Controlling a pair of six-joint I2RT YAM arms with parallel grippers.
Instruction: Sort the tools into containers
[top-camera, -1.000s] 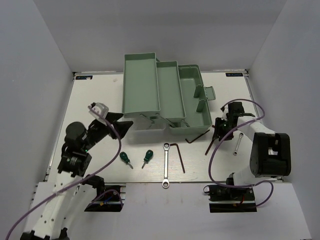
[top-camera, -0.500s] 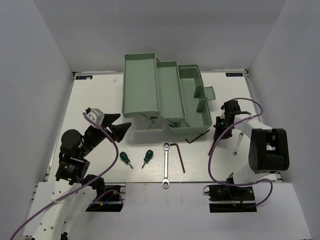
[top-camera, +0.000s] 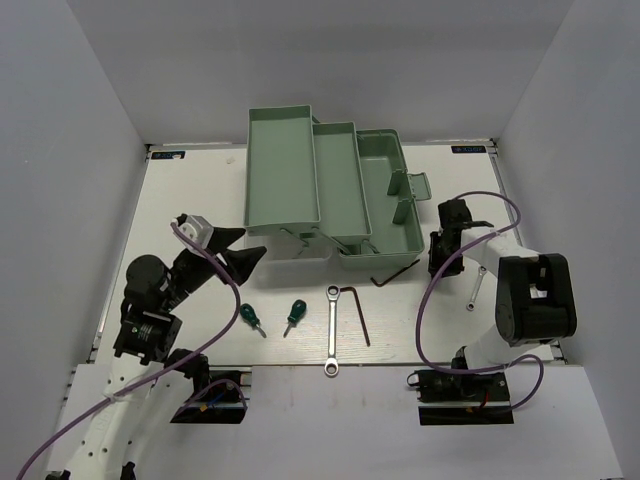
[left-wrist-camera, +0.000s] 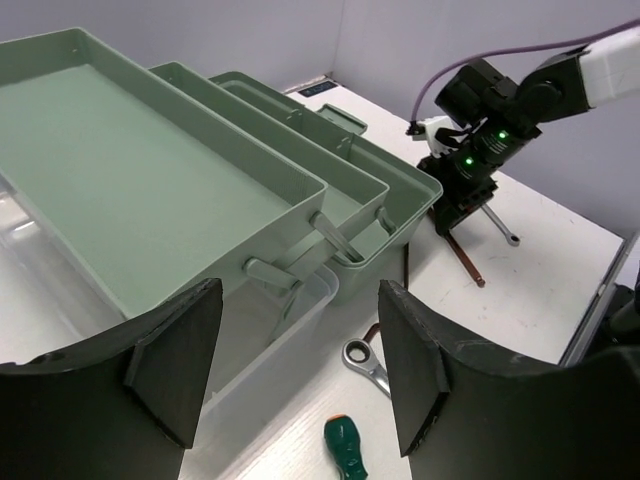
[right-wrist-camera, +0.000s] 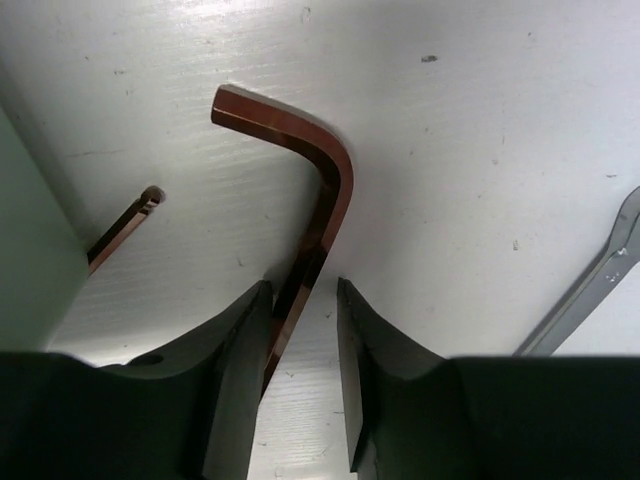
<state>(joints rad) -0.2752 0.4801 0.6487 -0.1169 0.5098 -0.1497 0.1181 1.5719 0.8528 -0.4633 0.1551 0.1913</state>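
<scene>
Hex key (right-wrist-camera: 318, 215) is lying on the tabletop (right-wrist-camera: 450, 130), its long arm running between the narrowly parted right fingers (right-wrist-camera: 240, 380), a gap showing beside it. Left fingers (left-wrist-camera: 170, 370) are gaping wide, empty, the toolbox (left-wrist-camera: 150, 170) just beyond them.

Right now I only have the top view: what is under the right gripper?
Observer: A hex key, its shank between the right gripper's fingers.
Operator: Clamped?
Observer: Can't tell; a sliver of table shows beside one finger.
Operator: And the other arm?
Observer: The left gripper is open, nothing between its fingers, facing the toolbox.
</scene>
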